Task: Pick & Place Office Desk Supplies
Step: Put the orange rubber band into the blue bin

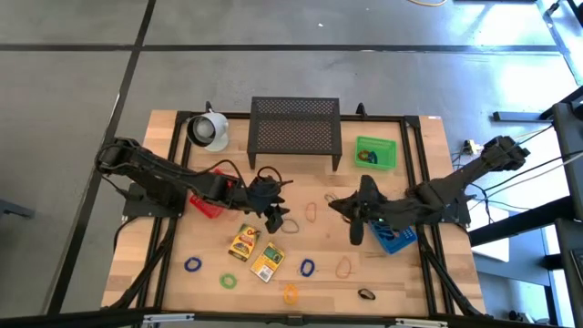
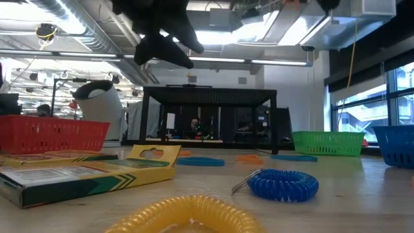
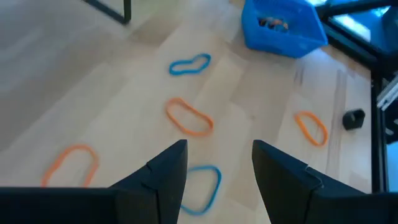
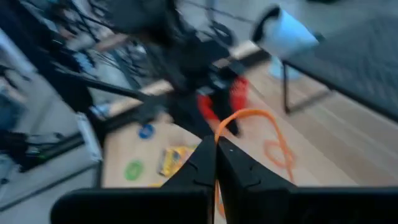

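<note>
Thin loops lie flat on the wooden table: orange (image 1: 311, 212), blue (image 1: 307, 267) and orange (image 1: 344, 267). With them are two yellow packets (image 1: 243, 241), coiled rings (image 1: 192, 264) and a dark clip (image 1: 366, 294). My right gripper (image 4: 216, 144) hangs above the table's middle, shut on an orange loop (image 4: 252, 124). My left gripper (image 3: 217, 155) hovers open over a blue loop (image 3: 202, 186) and an orange loop (image 3: 188, 117), touching nothing. My right gripper pinches the orange loop at one end (image 4: 219, 138) between its two fingertips. The fingers point nearly level toward the table's left side. The rest of the loop arches out beyond the fingertips, lifted clear of the table.
A red bin (image 1: 205, 202) sits by my left arm, a green bin (image 1: 375, 152) at the far right and a blue bin (image 1: 393, 239) under my right arm. A black mesh stand (image 1: 294, 128) and a white mug (image 1: 209, 129) stand along the far edge.
</note>
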You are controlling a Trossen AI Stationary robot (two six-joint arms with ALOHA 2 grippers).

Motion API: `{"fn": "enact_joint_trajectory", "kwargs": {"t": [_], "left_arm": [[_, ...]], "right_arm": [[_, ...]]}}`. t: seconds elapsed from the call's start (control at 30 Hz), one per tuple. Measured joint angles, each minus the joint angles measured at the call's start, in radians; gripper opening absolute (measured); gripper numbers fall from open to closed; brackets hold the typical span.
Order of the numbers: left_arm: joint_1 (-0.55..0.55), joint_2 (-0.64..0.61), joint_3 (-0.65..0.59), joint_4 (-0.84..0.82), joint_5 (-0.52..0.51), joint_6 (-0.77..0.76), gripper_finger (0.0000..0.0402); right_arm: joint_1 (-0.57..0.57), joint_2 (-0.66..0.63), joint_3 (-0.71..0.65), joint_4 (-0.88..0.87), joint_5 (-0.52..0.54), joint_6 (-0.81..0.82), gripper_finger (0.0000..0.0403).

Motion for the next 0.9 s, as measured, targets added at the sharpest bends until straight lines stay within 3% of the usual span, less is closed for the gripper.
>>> {"fn": "enact_joint_trajectory", "kwargs": {"t": [0.17,0.27,0.4,0.53,0.7,0.9], "left_arm": [[0.029,0.0,0.0,0.061,0.042,0.053,0.0175],[0.05,0.0,0.0,0.092,0.104,0.088,0.0175],[0.061,0.0,0.0,0.105,0.115,0.084,0.0175],[0.057,0.0,0.0,0.104,0.115,0.083,0.0175],[0.041,0.0,0.0,0.103,0.083,0.081,0.0175],[0.019,0.0,0.0,0.103,0.004,0.073,0.0175]], "right_arm": [[0.021,-0.029,0.0,0.049,-0.046,-0.062,0.0006],[0.022,-0.051,0.0,-0.031,-0.124,0.039,0.0006],[0.022,-0.094,0.001,-0.294,-0.229,0.263,0.0006],[0.029,-0.106,0.001,-0.61,-0.42,0.506,0.0006],[0.086,-0.092,0.0,-0.911,-0.607,0.656,0.0006],[0.124,-0.09,-0.104,-0.979,-0.641,0.818,0.0006]]}}
